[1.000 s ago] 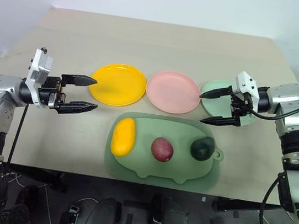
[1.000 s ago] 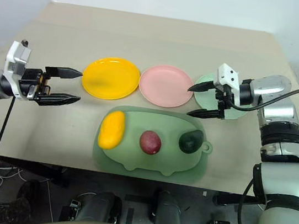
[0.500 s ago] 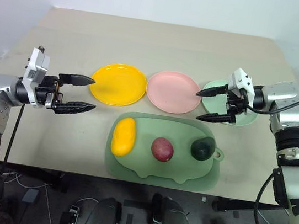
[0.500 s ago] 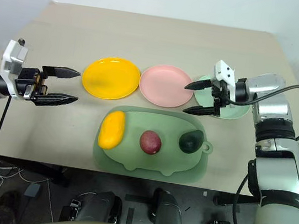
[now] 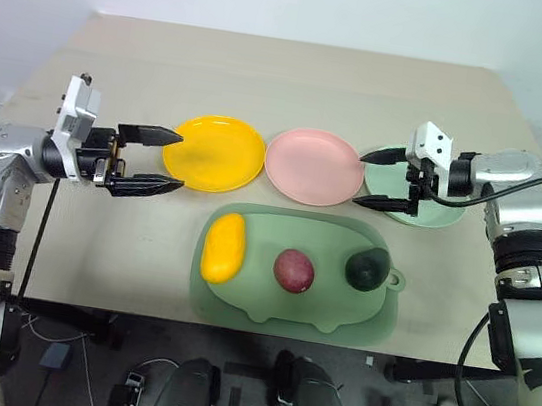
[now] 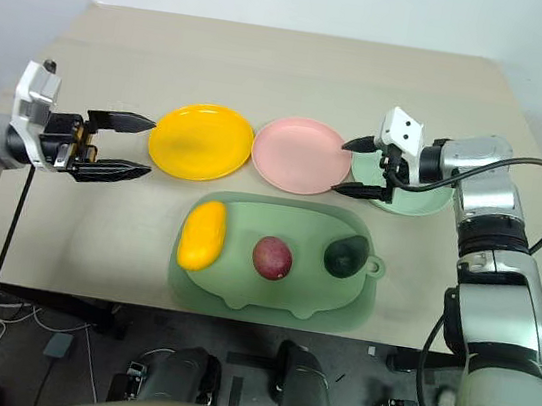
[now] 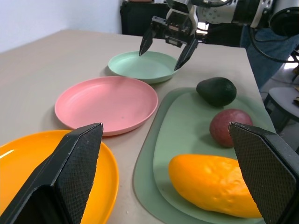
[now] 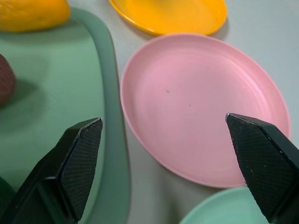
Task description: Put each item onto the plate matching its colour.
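Three items lie on a dull-green mat (image 5: pixel 267 303): a yellow oblong one (image 5: pixel 223 247), a dark red-purple oval one (image 5: pixel 294 270) and a dark green avocado-like one (image 5: pixel 368 268). Behind the mat stand three plates in a row: yellow-orange (image 5: pixel 214 153), pink (image 5: pixel 314 166) and pale mint green (image 5: pixel 431 210). My left gripper (image 5: pixel 169 159) hovers open just left of the yellow-orange plate, pointing right. My right gripper (image 5: pixel 373 180) is open over the gap between the pink and mint plates, pointing left and slightly down. Neither holds anything.
The beige table (image 5: pixel 299 76) has free room behind the plates and at both ends. The mat with its ring tab (image 5: pixel 397 279) reaches close to the table's near edge.
My right gripper has moved a little away from me and tipped downward, its tips now nearer the pink plate. The left gripper has shifted only slightly. The items and plates lie as before.
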Robot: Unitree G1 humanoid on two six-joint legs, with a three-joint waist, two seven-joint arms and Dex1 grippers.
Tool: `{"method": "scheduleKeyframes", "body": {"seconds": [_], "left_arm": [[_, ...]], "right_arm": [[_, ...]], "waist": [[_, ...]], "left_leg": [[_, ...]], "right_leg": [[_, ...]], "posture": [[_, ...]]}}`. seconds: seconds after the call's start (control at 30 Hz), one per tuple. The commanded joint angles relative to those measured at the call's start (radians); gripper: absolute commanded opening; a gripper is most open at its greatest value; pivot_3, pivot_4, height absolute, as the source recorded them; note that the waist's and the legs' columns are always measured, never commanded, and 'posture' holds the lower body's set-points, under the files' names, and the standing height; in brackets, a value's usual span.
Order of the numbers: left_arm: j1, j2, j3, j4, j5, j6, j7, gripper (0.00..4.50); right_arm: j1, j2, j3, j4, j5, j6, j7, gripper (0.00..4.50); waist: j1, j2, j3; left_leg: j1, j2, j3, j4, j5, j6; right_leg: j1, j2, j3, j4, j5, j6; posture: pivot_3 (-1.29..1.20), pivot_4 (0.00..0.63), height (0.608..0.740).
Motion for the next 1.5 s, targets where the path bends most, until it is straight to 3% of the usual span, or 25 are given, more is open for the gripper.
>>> {"method": "scheduleKeyframes", "body": {"seconds": [0.03,0.2,0.33,0.67,0.9,1.23,1.5], "left_arm": [[-0.020,0.009,0.006,-0.012,0.003,-0.013,-0.005,4.50],[-0.023,0.012,0.009,0.011,0.013,-0.020,-0.015,4.50],[-0.037,0.003,0.002,0.017,0.018,-0.024,-0.019,4.50],[-0.069,-0.021,-0.019,0.054,0.033,-0.034,-0.034,4.50],[-0.086,-0.036,-0.033,0.076,0.041,-0.040,-0.040,4.50],[-0.092,-0.034,-0.032,0.082,0.050,-0.036,-0.054,4.50],[-0.096,-0.033,-0.029,0.093,0.055,-0.039,-0.055,4.50]], "right_arm": [[-0.016,-0.017,-0.021,0.018,-0.020,-0.009,0.009,4.45],[-0.031,-0.061,0.004,-0.019,0.025,0.115,0.172,4.45],[-0.042,-0.089,0.012,-0.029,0.007,0.074,0.187,4.45],[-0.040,-0.234,0.204,-0.229,0.147,0.114,0.194,4.45],[-0.009,-0.300,0.270,-0.381,0.198,0.100,0.194,4.45],[0.111,-0.295,0.233,-0.600,0.177,0.068,0.194,4.45],[0.163,-0.280,0.212,-0.576,0.102,-0.023,0.194,4.45]], "waist": [[0.000,0.000,0.000],[0.001,0.000,0.000],[0.000,0.000,0.000],[0.001,0.000,0.000],[0.002,0.000,0.001],[0.004,0.000,0.001],[0.004,0.000,0.001]], "left_leg": [[0.000,0.000,0.000,0.000,0.000,0.000],[0.000,0.000,0.000,0.000,0.000,0.000],[0.000,0.000,0.000,0.000,0.000,0.000],[0.000,0.000,0.000,0.000,0.000,0.000],[0.000,0.000,0.001,0.000,0.000,0.000],[0.000,0.000,0.001,0.001,0.000,0.001],[0.000,0.000,0.001,0.001,-0.001,0.001]], "right_leg": [[0.000,0.000,0.000,0.000,0.000,0.000],[0.000,0.000,0.000,0.000,0.000,0.000],[0.000,0.000,0.000,0.000,0.000,0.000],[0.000,0.000,0.000,0.000,0.000,0.000],[-0.001,0.000,0.001,0.000,0.000,0.000],[-0.001,0.000,0.001,0.000,0.000,0.000],[-0.001,0.000,0.001,0.000,0.000,0.000]], "posture": [[0.00,0.150,0.740],[0.00,0.150,0.740],[0.00,0.150,0.740],[0.00,0.150,0.740],[0.00,0.150,0.740],[0.00,0.150,0.740],[0.00,0.150,0.740]]}}
